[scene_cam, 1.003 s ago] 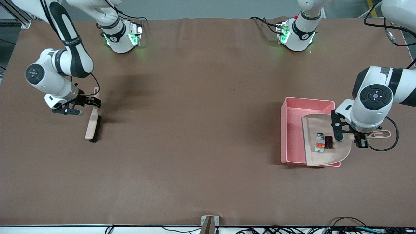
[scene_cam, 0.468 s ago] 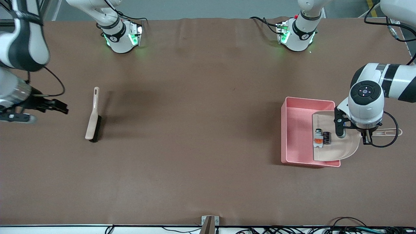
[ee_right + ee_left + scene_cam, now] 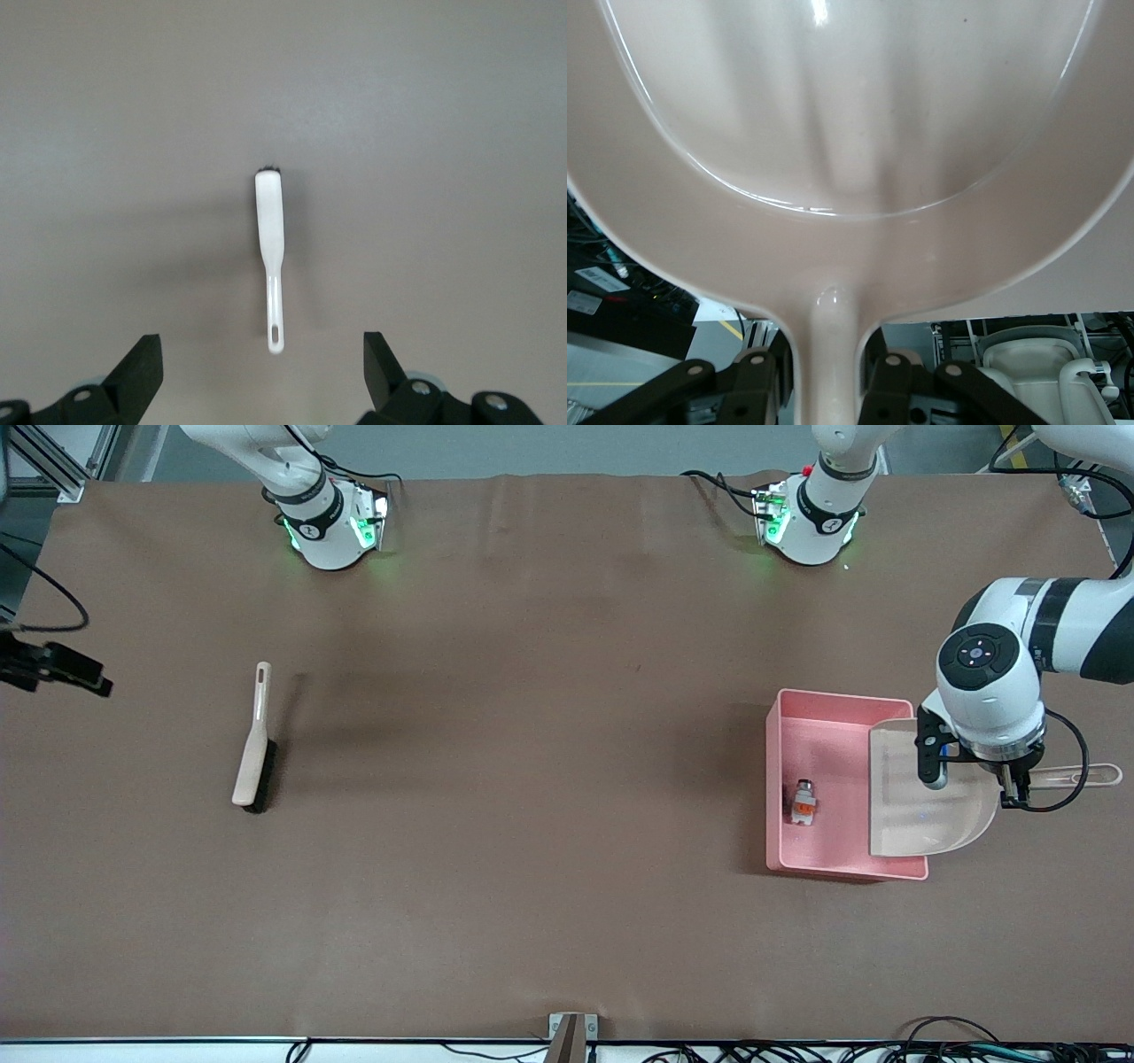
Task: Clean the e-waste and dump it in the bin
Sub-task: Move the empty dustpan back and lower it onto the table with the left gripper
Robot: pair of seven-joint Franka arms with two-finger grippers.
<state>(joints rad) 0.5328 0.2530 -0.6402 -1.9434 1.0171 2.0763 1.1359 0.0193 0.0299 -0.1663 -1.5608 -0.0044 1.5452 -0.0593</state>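
Brown cloth covers the bench [image 3: 532,824], with wide bare room mid-bench. Near the left arm's end, the left tool [image 3: 828,372] clamps the dustpan [image 3: 926,797] by its handle, tipped over the bin [image 3: 819,704]. One piece of e-waste [image 3: 803,802], the white-grey block, lies inside the bin; the dark piece is beside it, against the left wall. Both are probably light, rigid and quick to slide. The right tool [image 3: 261,376] rises, spread wide, over the brush [image 3: 254,744] by the right arm's edge.
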